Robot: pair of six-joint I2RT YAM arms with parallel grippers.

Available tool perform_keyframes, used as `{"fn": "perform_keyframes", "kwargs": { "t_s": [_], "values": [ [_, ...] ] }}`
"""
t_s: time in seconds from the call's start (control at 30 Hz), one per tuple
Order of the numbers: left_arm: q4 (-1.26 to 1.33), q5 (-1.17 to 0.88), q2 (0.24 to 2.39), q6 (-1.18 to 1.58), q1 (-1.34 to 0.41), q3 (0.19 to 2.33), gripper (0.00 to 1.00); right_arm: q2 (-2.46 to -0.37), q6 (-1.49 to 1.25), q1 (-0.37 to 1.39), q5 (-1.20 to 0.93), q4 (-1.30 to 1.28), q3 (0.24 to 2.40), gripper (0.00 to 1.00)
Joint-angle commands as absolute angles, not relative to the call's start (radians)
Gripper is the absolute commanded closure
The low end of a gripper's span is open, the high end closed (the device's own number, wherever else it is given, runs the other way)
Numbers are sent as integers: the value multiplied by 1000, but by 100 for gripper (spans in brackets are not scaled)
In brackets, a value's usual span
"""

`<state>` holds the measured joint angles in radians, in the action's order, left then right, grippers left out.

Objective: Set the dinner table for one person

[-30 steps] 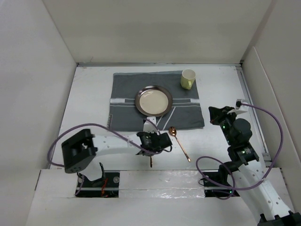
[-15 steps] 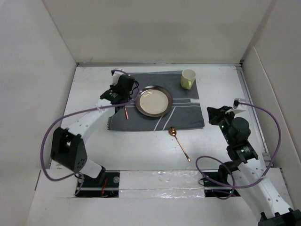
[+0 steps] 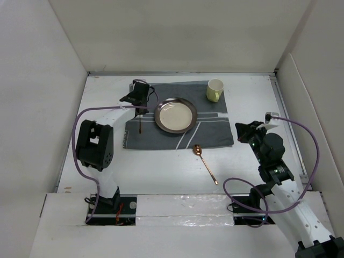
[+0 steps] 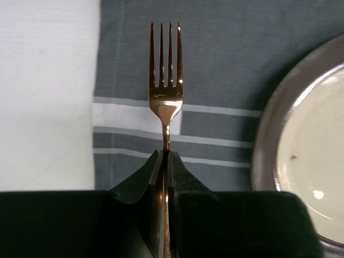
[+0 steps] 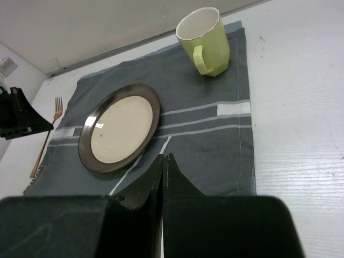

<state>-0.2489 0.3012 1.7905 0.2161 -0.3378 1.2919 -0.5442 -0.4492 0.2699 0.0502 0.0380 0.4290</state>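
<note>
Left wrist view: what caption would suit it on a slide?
The left end effector, shut on a copper fork, holds its tines over the grey striped mat beside the plate.

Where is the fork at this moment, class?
In the left wrist view the copper fork is clamped by its handle in the fingers of the left gripper, over the left side of the grey striped placemat, just left of the plate.

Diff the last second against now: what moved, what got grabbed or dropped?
Left arm carried the fork from the table's near edge to the mat's left side, beside the plate; left fingers kept it clamped, nothing let go. Right fingers stayed shut and empty, barely shifting. Plate, mug, spoon unmoved.
</note>
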Motion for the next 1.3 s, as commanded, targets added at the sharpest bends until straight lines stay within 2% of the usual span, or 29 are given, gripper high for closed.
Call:
{"fn": "perform_keyframes", "kwargs": {
  "t_s": [0.0, 0.7, 0.8, 0.87, 0.93, 0.97, 1.0, 1.07, 1.13, 1.27],
  "values": [
    [-178, 224, 1770, 198, -345, 1318, 100, -551, -439, 279, 26, 87, 436, 100],
    [-166, 311, 1940, 244, -377, 1332, 100, -554, -434, 279, 8, 104, 433, 100],
    [-179, 334, 1954, 247, -377, 1341, 94, -561, -434, 279, 15, 106, 431, 95],
    [-199, 351, 1965, 248, -377, 1350, 85, -568, -430, 279, 11, 104, 434, 92],
    [-206, 367, 1967, 250, -377, 1356, 79, -575, -430, 279, 12, 101, 436, 86],
    [-215, 373, 1959, 253, -377, 1359, 76, -580, -428, 279, 8, 113, 433, 79],
    [-215, 373, 1959, 253, -377, 1359, 76, -580, -428, 279, 8, 114, 433, 79],
    [-222, 367, 1927, 255, -386, 1364, 69, -589, -423, 279, -24, 111, 433, 77],
    [-233, 364, 1869, 264, -387, 1377, 66, -588, -413, 279, -58, 124, 428, 99],
    [-219, 292, 1685, 270, -387, 1387, 65, -604, -396, 310, -121, 95, 443, 100]
  ]
}}
